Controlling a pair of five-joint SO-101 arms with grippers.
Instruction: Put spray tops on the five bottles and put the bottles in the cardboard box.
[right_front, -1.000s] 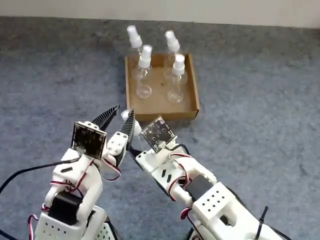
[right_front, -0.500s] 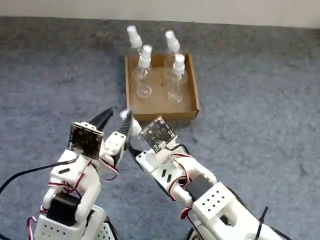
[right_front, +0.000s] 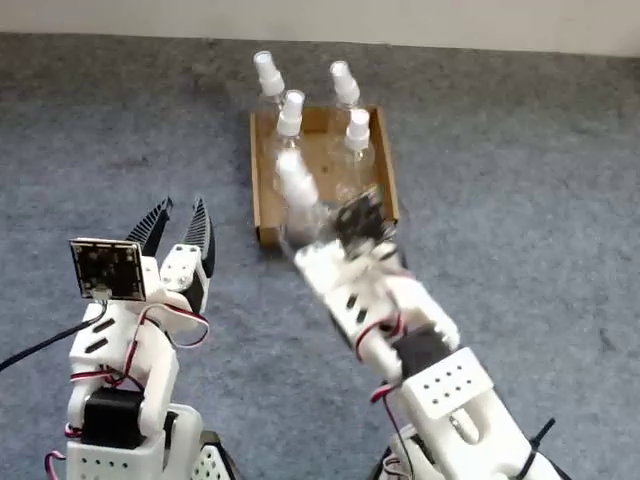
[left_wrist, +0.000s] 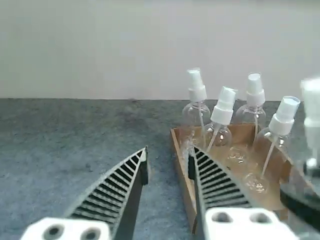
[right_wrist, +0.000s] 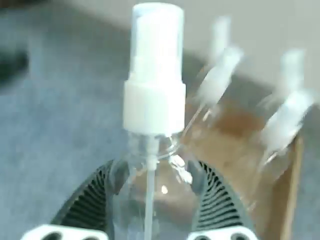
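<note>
A clear bottle (right_front: 298, 200) with a white spray top hangs over the near edge of the cardboard box (right_front: 388, 190), with my right gripper (right_front: 316, 236) shut on its body. The right wrist view has that bottle (right_wrist: 152, 115) between the fingers of the right gripper (right_wrist: 155, 175), and the box (right_wrist: 235, 132) lies behind. Several capped bottles (right_front: 290, 135) stand upright in the box. My left gripper (right_front: 176, 224) is open with nothing in it, off to the left of the box. From the left wrist, the left gripper (left_wrist: 167, 167) faces the box (left_wrist: 181, 172) and its bottles (left_wrist: 221, 117).
Grey carpet (right_front: 520, 180) covers the table on all sides of the box. A pale wall (left_wrist: 100, 45) runs along the far edge, just behind the box.
My right arm has carried the capped bottle away from the left gripper and up to the box's near edge. The left gripper has drawn back to the left, still open.
</note>
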